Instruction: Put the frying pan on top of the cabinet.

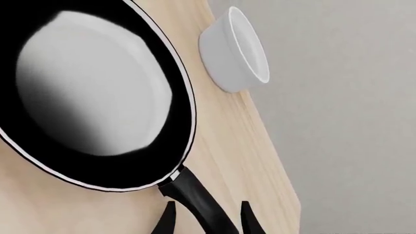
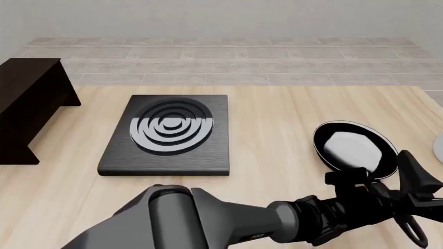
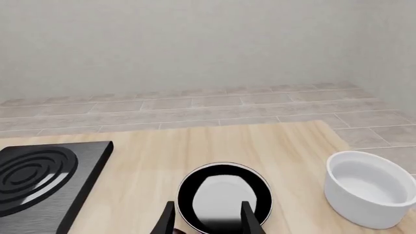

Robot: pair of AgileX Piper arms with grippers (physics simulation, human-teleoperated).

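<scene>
- No brand or readable writing anywhere; there's a tiny pale mark on the big arm's casing, too small to read.
- White bowl (image 3: 368, 187), smooth and round, is empty, sitting off to the side of the right gripper (image 3: 206, 217).
- Frying pan (image 2: 355, 147) is glossy black, shallow, also empty, just a pale sheen inside, resting on the light wood table (image 2: 277, 129).
- Left gripper (image 1: 208, 222): jaws spread, straddling the pan's handle, and I can't tell if they touch it.
- Right gripper's fingers are apart, holding nothing, pan straight ahead.
- Dark, flat-topped cabinet (image 2: 31, 91) is well away from both.
- Square black stove plate (image 2: 168, 136) has silver rings.
</scene>
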